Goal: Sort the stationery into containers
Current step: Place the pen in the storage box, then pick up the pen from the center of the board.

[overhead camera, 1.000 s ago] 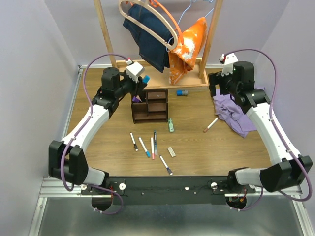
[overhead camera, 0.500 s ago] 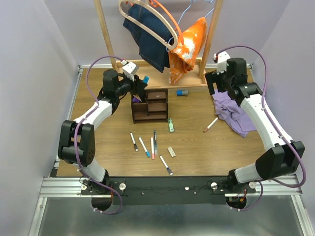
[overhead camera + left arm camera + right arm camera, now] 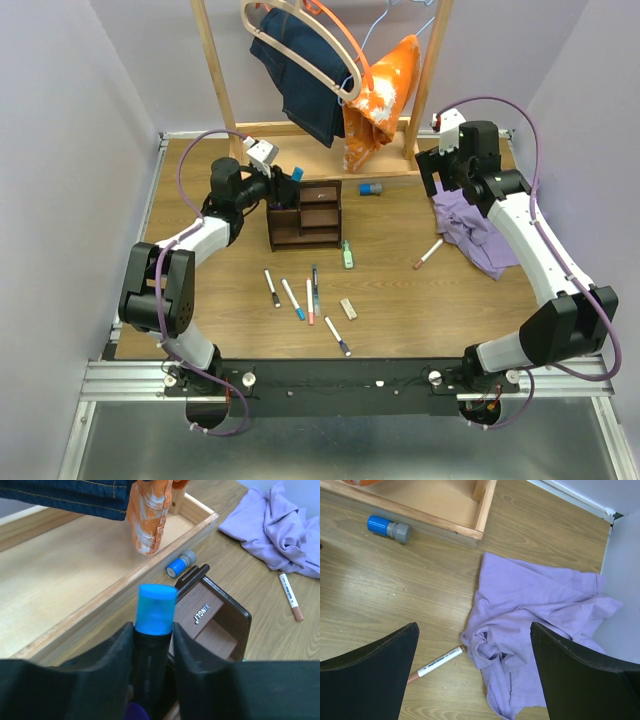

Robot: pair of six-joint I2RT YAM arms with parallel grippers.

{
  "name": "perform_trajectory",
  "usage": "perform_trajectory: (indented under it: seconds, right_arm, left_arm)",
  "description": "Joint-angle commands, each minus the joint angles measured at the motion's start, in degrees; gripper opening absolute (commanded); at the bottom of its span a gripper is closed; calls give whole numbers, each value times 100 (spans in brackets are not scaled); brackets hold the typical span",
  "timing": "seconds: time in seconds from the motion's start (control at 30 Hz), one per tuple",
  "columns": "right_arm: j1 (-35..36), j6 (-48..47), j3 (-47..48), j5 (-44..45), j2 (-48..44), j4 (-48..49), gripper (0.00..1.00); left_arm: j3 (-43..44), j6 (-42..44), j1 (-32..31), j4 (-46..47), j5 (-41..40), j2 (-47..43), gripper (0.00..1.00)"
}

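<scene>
Left pincer [image 3: 152, 645] pinches blue-capped marker [image 3: 155, 611], lower barrel hidden between its fingers. Organizer [image 3: 216, 620] just ahead-right of the tips; rack tray edge [image 3: 125, 587] close ahead. Right pincer [image 3: 474, 630] spread over open counter [image 3: 370, 590]; white pen [image 3: 437, 662] beneath, at purple cloth [image 3: 535, 605] edge.

You have pale lilac walls [image 3: 60, 150] closing in a wood table [image 3: 400, 300] on three sides. At its back stands a light-wood rack [image 3: 214, 70] hung with jeans [image 3: 300, 90] and an orange cloth [image 3: 385, 88]. A purple shirt [image 3: 470, 230] lies crumpled at right.
</scene>
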Motion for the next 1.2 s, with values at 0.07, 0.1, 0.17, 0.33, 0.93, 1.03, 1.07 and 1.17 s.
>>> perform_trajectory:
  seconds: [0.07, 0.1, 0.17, 0.33, 0.93, 1.03, 1.07, 1.17]
  right_arm:
    - [-23, -67, 63, -83, -28, -103, 100]
    - [-23, -67, 54, -110, -37, -103, 100]
    - [-32, -58, 28, -127, -80, -77, 100]
    - [-32, -5, -60, -276, -186, -68, 100]
    - [671, -315, 85, -1545, 436, -1613, 98]
    - [663, -784, 799, -1769, 1166, -2796, 90]
    - [663, -1100, 940, -1841, 1246, -2941, 84]
    - [654, -2918, 462, -1850, 1098, -2908, 84]
  left_arm:
    - [-122, 40, 46, 273, 25, -298, 52]
    - [-122, 67, 46, 194, 7, -351, 54]
    - [-131, 242, 55, 106, -80, -500, 56]
    - [-70, 480, 81, -289, -291, -965, 60]
    - [-209, 1895, 178, -4140, -1074, -3384, 77]
    - [-96, 1974, 178, -4184, -872, -3174, 77]
    - [-52, 2113, 178, -4201, -793, -3025, 76]
    - [176, 2308, 178, -4359, -538, -2813, 76]
